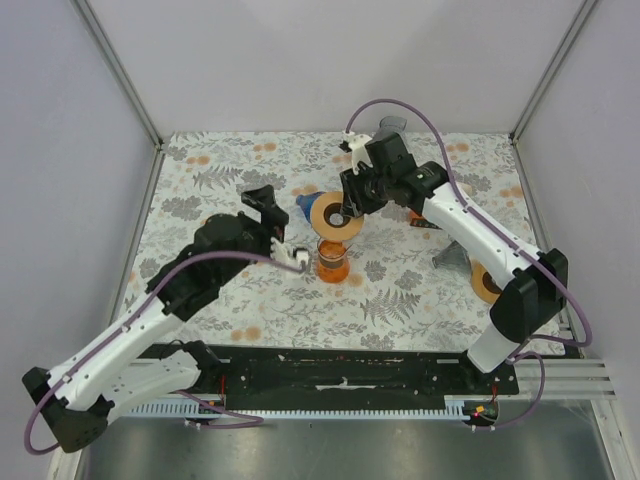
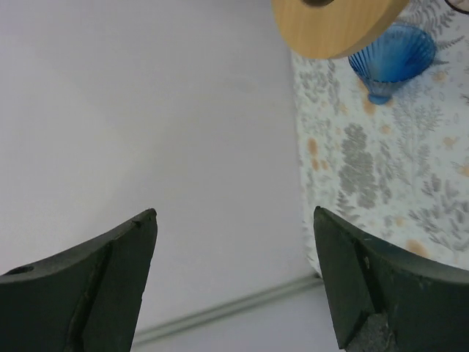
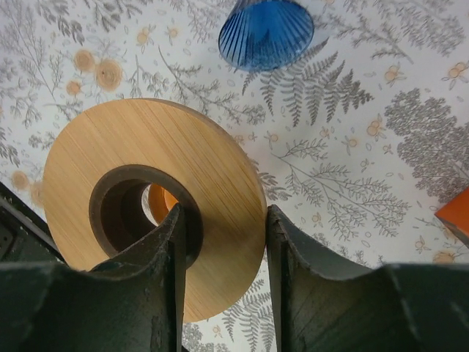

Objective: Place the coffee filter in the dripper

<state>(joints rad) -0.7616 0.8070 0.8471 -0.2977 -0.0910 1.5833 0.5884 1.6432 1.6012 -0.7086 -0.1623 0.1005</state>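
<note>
My right gripper (image 1: pixel 350 205) is shut on a round wooden ring (image 1: pixel 335 217), one finger through its hole and one on its outer edge (image 3: pixel 223 220). It holds the ring (image 3: pixel 146 169) just above an orange glass cup (image 1: pixel 332 262), which shows through the hole (image 3: pixel 160 205). A blue ribbed dripper (image 1: pixel 305 205) lies on the floral table just behind the ring; it also shows in the right wrist view (image 3: pixel 265 31) and the left wrist view (image 2: pixel 392 59). My left gripper (image 1: pixel 293 254) is open and empty (image 2: pixel 234 220), close to the cup's left side. I see no paper filter.
A second wooden ring (image 1: pixel 485 282) and a grey object (image 1: pixel 450 260) lie at the right of the table. An orange item (image 1: pixel 415 215) sits under the right arm. A grey object (image 1: pixel 390 125) stands at the back edge. White walls enclose the table.
</note>
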